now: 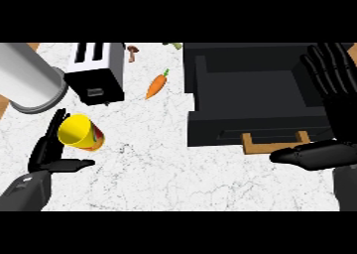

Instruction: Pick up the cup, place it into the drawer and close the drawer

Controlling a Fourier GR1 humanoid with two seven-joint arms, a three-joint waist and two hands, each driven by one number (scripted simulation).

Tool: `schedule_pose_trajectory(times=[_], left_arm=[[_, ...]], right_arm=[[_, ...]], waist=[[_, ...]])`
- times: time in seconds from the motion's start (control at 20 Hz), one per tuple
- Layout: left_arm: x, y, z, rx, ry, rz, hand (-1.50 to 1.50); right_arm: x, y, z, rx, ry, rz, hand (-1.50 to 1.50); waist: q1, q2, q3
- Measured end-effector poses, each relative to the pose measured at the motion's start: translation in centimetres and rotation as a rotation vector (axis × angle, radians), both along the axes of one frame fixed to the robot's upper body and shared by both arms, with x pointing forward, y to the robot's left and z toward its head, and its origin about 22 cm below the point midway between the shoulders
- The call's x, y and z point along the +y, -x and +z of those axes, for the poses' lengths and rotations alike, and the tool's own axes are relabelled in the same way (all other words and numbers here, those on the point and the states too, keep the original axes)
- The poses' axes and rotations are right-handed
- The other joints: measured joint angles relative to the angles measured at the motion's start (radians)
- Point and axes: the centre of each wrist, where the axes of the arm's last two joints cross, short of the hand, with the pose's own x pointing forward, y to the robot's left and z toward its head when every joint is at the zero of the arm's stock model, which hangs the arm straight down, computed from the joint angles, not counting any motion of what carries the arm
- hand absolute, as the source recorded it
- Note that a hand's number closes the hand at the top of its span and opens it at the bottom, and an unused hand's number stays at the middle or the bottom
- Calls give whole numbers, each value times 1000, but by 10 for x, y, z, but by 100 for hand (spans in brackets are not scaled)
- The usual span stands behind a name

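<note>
On the marbled worktop [159, 163], the open dark drawer [247, 89] waits at two o'clock, the robot's right hand [335, 99] resting beside it with fingers straight. At eight o'clock the left hand [53, 149] cups the tilted yellow cup [80, 131], fingers spread behind it, thumb below, not yet closed. The cup looks liable to roll or tip away if the fingers close off-centre. Between cup and drawer lies a carrot [157, 86]; a toaster [97, 72] and a steel pot [24, 79] crowd eleven o'clock, a mushroom [132, 52] beyond.
</note>
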Motion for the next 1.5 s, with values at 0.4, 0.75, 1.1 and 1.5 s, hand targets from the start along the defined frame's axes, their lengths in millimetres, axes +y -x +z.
schedule_pose_trajectory(times=[0.4, 0.75, 1.1, 1.5], left_arm=[[-14, -6, -3, -8, 32, -32, -150], [-29, -14, -2, -56, 88, -89, 150], [-39, -23, 3, -206, -50, 33, 150], [-78, -22, -11, -295, 14, 195, 150]], right_arm=[[0, 2, 3, 4, 7, 0, -150], [-5, -1, 6, 6, 17, 0, -150], [-5, -2, 5, 2, 17, -7, -150], [-11, 6, -1, 11, 7, -23, -150]], waist=[[-5, 1, 0], [-5, 2, -1], [-3, 1, 0], [11, -8, 4]])
